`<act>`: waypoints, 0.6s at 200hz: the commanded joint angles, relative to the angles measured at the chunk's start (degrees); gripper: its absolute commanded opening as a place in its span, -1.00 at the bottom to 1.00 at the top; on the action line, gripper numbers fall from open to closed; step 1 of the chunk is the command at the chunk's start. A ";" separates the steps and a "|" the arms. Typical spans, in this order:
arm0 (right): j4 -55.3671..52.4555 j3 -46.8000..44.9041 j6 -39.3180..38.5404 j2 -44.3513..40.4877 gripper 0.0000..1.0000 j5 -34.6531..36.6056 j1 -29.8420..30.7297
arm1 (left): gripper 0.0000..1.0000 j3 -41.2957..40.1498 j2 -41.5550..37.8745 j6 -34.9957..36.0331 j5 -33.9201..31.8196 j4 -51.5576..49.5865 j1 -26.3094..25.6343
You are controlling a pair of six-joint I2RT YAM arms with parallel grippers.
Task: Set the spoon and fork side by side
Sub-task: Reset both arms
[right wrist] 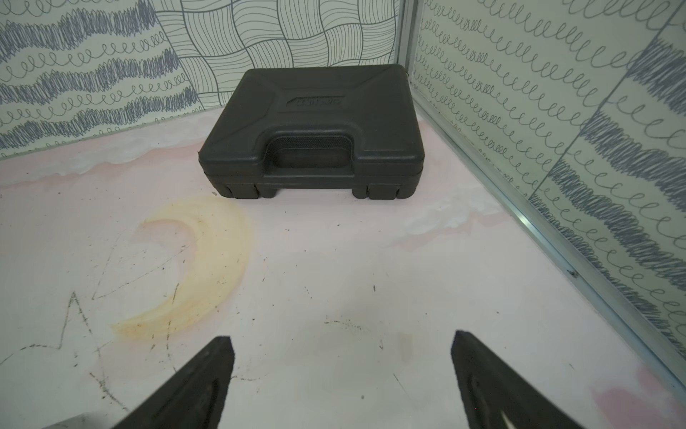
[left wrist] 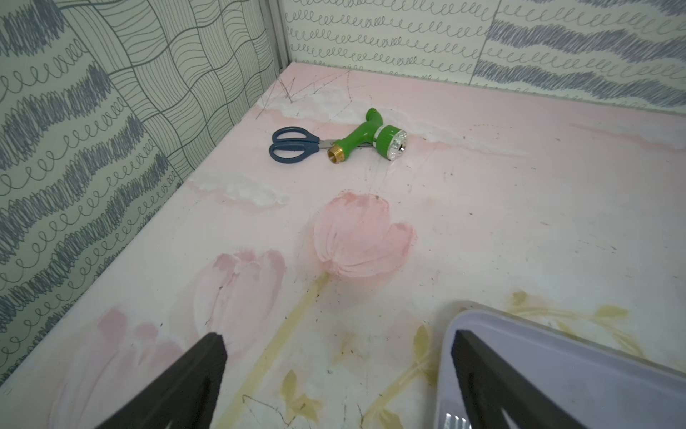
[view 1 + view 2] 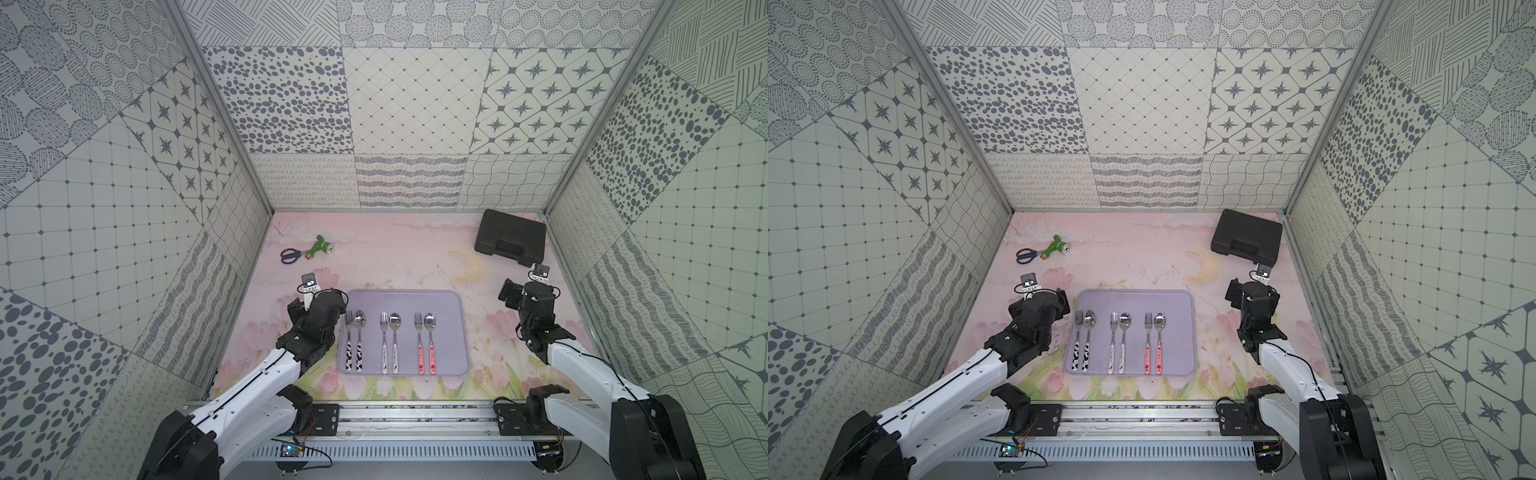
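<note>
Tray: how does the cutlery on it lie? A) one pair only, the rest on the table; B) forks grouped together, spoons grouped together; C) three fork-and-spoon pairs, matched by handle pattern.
C: on the tray, cow-patterned fork beside cow-patterned spoon, white fork beside white spoon, red fork beside red spoon, seen in both top views.

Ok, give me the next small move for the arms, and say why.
Probably just draw both arms back to rest. The cow-print pair, the white pair and the red pair each lie fork beside spoon on the tray. The left gripper and the right gripper are open and empty, so nothing seems left to place.
</note>
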 commanded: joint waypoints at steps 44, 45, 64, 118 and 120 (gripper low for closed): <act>35.29 -2.18 -7.73 18.20 0.94 -3.58 -1.92 | 0.99 -5.20 14.30 10.84 15.30 29.24 14.66; 35.69 -2.15 -7.77 18.54 0.94 -3.58 -1.93 | 0.99 -5.28 14.56 10.83 15.64 29.45 14.77; 39.85 -1.44 -7.21 23.99 0.94 -7.15 -3.34 | 0.99 -4.23 17.88 12.51 20.20 32.14 16.23; 31.53 4.61 -8.90 27.70 0.94 -15.00 -4.48 | 0.99 -3.21 28.37 13.64 40.18 45.99 22.90; 31.32 4.62 -8.90 27.65 0.94 -15.07 -4.48 | 0.99 -3.26 29.35 13.70 40.46 46.94 22.95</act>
